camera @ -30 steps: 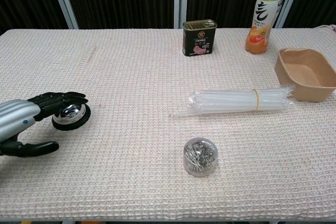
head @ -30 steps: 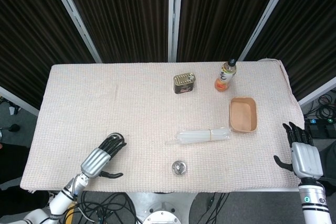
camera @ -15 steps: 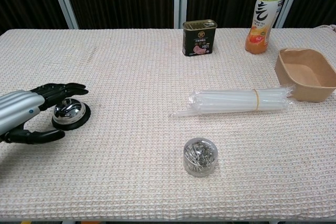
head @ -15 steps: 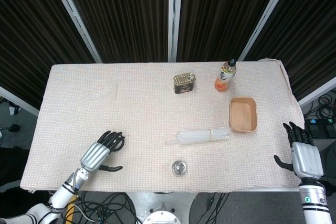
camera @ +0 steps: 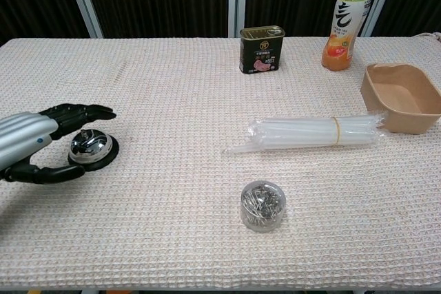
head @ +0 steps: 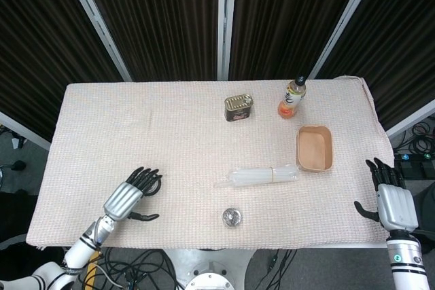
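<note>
Partly, left robot hand (camera: 31,144) hiding bell (camera: 91,148)

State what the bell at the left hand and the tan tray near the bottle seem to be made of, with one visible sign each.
Bell: likely polished metal dome, given its mirror-like shine, on a black base. Tan tray: probably moulded paper pulp or matte plastic; its dull, even surface shows no gloss. The left hand is around the bell.
</note>
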`<state>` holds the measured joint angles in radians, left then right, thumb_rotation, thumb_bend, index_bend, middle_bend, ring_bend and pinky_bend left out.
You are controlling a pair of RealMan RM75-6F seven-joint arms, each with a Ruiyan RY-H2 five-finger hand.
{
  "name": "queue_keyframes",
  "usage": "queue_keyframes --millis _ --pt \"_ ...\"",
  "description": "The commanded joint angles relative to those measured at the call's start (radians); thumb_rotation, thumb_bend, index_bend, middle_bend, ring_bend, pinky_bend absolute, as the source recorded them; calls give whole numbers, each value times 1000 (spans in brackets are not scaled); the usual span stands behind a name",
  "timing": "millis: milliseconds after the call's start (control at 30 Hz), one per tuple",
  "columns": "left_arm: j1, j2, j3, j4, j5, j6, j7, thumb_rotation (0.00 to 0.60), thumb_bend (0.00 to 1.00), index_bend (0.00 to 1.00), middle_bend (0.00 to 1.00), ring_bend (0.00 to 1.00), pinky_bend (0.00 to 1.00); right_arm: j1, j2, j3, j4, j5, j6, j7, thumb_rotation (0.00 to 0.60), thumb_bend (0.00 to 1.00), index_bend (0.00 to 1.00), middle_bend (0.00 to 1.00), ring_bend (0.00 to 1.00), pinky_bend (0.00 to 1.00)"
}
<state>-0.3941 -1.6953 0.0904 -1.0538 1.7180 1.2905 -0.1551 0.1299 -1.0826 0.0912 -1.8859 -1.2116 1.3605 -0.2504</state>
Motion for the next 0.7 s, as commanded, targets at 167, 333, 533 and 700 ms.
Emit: queue_keyframes --millis 167,333,533,700 --pt "-1 4 49 3 -14 -88 15 0 0 0 0 0 0 1 1 2 0 5 -1 0 600 150 0 0 0 0" --pt "2 1 43 -2 -18 -72 24 0 0 0 0 0 0 -1 5 0 -4 0 2 4 600 150 0 0 0 0" --pt "-12 52 -21 -77 -22 12 46 0 0 0 0 0 0 -2 6 -1 -6 -5 5 6 600 150 0 0 0 0" --pt "34 155 -72 -210 -92 82 129 0 0 0 0 0 0 -5 11 -2 -11 -12 10 13 600 150 0 0 0 0"
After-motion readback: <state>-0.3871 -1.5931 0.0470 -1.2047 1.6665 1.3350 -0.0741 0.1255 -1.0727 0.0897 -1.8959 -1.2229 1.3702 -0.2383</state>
